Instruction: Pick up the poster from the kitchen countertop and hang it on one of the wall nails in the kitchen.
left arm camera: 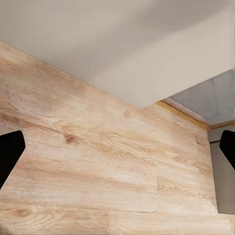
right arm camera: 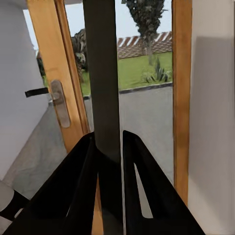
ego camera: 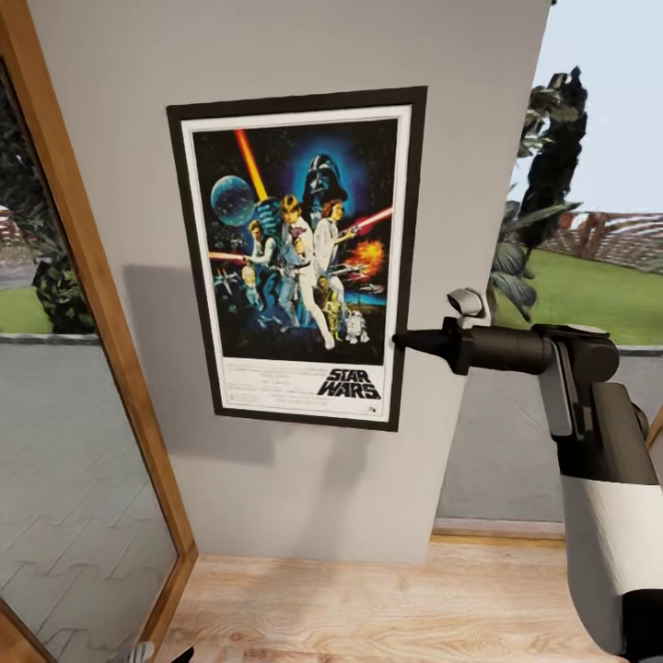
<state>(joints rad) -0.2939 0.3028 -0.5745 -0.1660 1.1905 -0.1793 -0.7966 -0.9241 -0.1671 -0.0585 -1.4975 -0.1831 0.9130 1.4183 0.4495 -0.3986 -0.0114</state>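
Note:
The Star Wars poster [ego camera: 295, 258] is held upright in front of the light-grey wall [ego camera: 304, 55], with its black frame and white border in full view. My right gripper [ego camera: 405, 339] reaches in from the right and is shut on the poster's right edge, low down. In the right wrist view that edge shows as a dark upright strip [right arm camera: 103, 73] pinched between the fingers of the right gripper [right arm camera: 108, 142]. My left gripper [left arm camera: 117, 152] hangs open over the wooden floor, holding nothing. The wall nail is hidden. The kitchen countertop is out of view.
A wooden-framed glass door [ego camera: 92, 276] stands at an angle to the wall's left. Right of the wall a window [ego camera: 589, 276] looks onto a garden. Light wood floor [ego camera: 368, 608] runs below. A door handle [right arm camera: 58, 100] shows in the right wrist view.

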